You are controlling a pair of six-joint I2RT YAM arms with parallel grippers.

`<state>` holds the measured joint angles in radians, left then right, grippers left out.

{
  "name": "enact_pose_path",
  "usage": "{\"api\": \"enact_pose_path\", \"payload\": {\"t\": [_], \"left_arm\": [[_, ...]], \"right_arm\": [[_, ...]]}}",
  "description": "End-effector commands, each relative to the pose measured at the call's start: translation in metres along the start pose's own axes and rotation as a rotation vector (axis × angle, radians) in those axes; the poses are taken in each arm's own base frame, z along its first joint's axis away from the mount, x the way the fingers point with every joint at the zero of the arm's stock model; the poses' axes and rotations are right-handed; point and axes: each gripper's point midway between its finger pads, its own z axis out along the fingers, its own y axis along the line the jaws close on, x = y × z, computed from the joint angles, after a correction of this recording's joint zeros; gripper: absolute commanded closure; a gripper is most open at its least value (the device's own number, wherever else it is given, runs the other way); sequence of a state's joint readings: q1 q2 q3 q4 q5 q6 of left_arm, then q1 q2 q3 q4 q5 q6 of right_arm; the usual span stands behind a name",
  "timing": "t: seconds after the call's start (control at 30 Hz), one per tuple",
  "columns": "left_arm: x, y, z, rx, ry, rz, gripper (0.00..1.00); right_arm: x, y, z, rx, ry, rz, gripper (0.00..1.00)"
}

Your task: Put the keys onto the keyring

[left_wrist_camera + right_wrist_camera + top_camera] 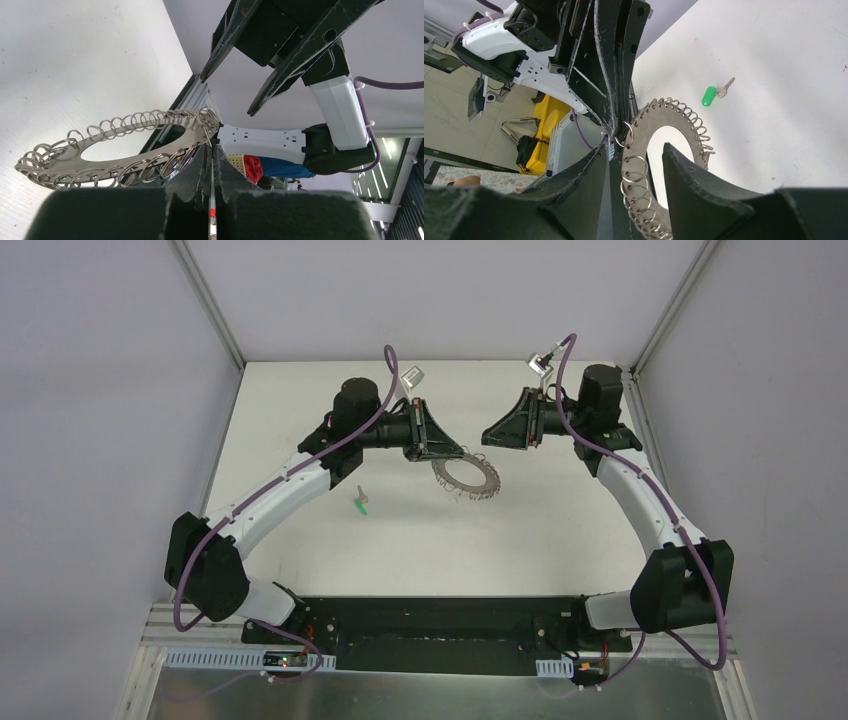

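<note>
A: Where is the flat grey metal keyring (656,116), the one fringed with small wire loops?

B: Held by the left gripper (440,452). Its black jaws are clenched on the rim at about 10 o'clock of the ring in the top view, right where the wire loops sit.

A: Is it lifted?

B: It hangs down from the jaws at a slant. Its far edge does not touch the white table (560,530).

A: And the right gripper (487,437)?

B: It sits at roughly 1 o'clock of the ring, its jaws released, parted and grasping nothing. Its own camera looks between the fingers at the ring, but the top view shows the tips apart from the metal.

A: What about the tiny silver metal key with the bright green plastic head (362,504)?

B: It lies flat on the table, on its own, at about 9 o'clock from the keyring and well apart from it. It is close beside the left arm's white forearm, and neither gripper touches it. It hangs on none of the loops.
</note>
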<state>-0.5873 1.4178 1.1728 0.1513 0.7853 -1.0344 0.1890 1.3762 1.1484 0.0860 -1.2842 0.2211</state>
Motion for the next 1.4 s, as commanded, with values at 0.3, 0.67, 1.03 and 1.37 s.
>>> {"api": "enact_pose_path", "payload": {"t": [0.3,0.67,1.03,1.37], "left_arm": [[-0.006,-0.024,-0.013,0.057,-0.003,0.332,1.00],[0.007,-0.036,-0.023,0.145,0.056,0.566,1.00],[0.017,-0.021,-0.062,0.000,0.245,1.103,1.00],[0.035,-0.013,-0.075,-0.028,0.380,1.301,1.00]], "right_arm": [[-0.001,0.010,-0.003,-0.043,-0.007,-0.060,0.56],[0.019,0.018,-0.005,-0.097,0.047,-0.117,0.52],[0.030,0.020,0.008,-0.129,0.087,-0.103,0.52],[0.027,0.032,0.024,-0.155,0.110,-0.120,0.55]]}}
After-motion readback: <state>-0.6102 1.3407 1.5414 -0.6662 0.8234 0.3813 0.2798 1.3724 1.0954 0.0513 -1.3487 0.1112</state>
